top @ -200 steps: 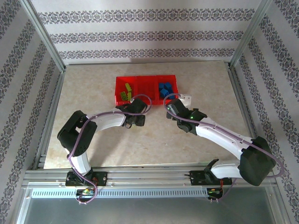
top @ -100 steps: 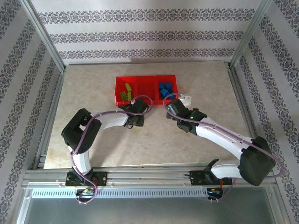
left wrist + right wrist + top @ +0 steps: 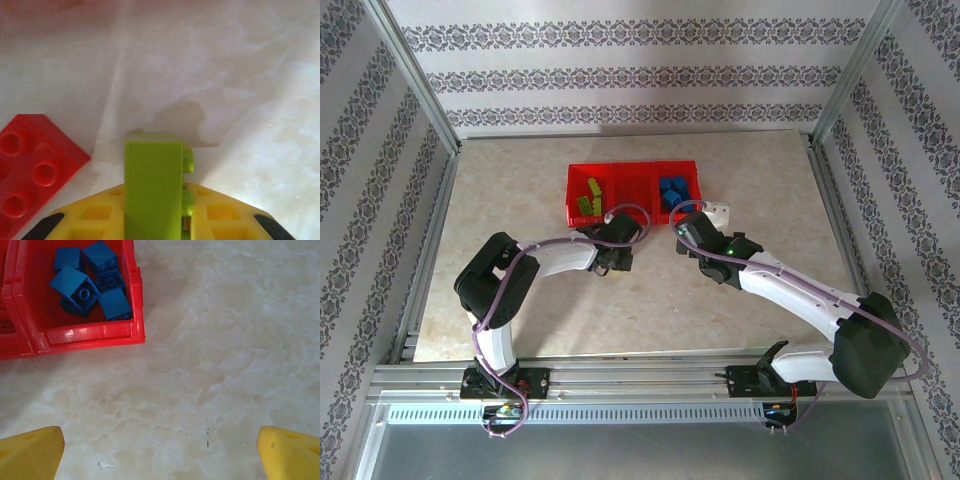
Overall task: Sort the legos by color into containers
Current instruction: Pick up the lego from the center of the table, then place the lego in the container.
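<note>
Though glossy, a studded lime brick (image 3: 152,190).

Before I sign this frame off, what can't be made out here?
- Top view: the left gripper has its fingertips under its own wrist.
- Left wrist view: the red studded plastic brick is cut by the left edge; yellow fingers hide the base of the lime green studded plastic brick.
- Top view: the opaque red plastic tray, middle bin contents too small, red on red.
</note>
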You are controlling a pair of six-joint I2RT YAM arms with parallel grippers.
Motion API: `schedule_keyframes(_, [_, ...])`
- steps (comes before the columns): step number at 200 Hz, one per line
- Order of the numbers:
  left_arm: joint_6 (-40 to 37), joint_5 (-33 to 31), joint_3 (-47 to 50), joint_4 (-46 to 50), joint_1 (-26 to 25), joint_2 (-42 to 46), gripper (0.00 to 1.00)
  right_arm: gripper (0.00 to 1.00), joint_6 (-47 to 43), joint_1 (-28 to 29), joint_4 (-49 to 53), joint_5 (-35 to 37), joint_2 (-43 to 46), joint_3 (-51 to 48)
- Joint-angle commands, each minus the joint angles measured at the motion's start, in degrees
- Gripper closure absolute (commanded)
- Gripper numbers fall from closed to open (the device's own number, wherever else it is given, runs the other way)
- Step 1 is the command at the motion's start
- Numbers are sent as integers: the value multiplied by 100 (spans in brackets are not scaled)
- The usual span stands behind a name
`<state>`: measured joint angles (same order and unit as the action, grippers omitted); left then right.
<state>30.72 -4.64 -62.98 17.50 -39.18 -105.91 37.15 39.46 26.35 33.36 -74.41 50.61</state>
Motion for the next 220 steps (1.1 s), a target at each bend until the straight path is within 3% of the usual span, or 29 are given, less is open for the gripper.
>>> schedule_keyframes(1, [161,-13,33,-210,-112,259,87,2,-5,-61,55,12,-10,54])
schedule_keyframes(70, [-97,-820,82,77,-82,1169,88,2,80,-61,2,-23,41,-60])
schedule_keyframes(123, [-449,-1442,-179,335,337,1424,87,2,100,56,-33,-75,-47,-25])
schedule_keyframes(220, [-927,-1256,-1579,235,1347,135,87,2,150,281,-18,-117,-158,36])
